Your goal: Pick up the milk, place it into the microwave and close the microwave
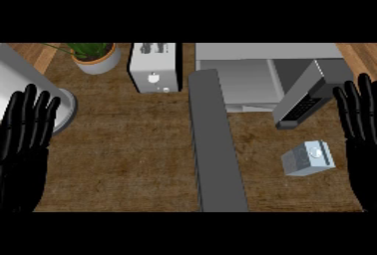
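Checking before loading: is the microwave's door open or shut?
Open. The door stands swung out from the microwave, leaving its pale inside showing.

The milk (307, 158) sits on the brown bench (132, 159), near the right robot hand (360, 124). Behind it the microwave (243, 74) has its door (303, 99) swung open. The left robot hand (26, 134) is at the left edge. Both are flat, fingers up, holding nothing. A toaster (154, 67) and a potted plant (95, 55) stand at the back. A long grey bar (217, 149) runs down the middle.

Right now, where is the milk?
Head view, right side: the small pale-grey milk carton sits on the brown counter, below the open grey microwave door.
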Tool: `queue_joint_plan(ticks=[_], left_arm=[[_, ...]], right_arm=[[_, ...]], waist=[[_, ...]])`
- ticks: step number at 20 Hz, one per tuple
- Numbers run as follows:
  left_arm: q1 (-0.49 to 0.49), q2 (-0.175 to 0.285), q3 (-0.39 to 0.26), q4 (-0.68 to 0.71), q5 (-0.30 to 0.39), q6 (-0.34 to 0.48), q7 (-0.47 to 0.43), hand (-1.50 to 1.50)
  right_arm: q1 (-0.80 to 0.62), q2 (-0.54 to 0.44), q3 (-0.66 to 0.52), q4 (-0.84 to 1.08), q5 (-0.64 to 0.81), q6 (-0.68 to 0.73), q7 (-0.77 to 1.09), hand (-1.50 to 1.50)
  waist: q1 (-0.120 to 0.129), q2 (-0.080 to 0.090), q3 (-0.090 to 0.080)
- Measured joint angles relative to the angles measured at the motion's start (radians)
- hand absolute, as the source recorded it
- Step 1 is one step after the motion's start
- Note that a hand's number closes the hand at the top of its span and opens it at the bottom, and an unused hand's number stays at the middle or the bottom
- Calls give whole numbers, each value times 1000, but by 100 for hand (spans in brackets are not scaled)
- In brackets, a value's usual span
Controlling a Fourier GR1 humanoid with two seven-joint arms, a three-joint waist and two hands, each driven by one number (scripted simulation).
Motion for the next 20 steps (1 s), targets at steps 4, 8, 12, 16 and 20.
queue_joint_plan(ticks=[4,8,12,16,20], left_arm=[[-17,-10,-1,29,-16,5,-35,-150],[-28,-22,27,64,-4,27,-26,-150],[41,-28,43,43,28,16,-26,-150],[97,-20,70,0,70,-9,-21,-150],[160,-12,89,-64,109,-38,0,-150]], right_arm=[[23,-39,-39,-51,-103,79,2,-150],[81,-101,-66,-90,-247,210,3,-150],[160,-136,-90,-148,-338,294,31,-150],[224,-158,-152,-197,-412,347,55,-150],[268,-147,-205,-219,-414,367,59,-150]], waist=[[11,15,3],[11,20,4],[16,21,5],[19,22,4],[21,22,5]])
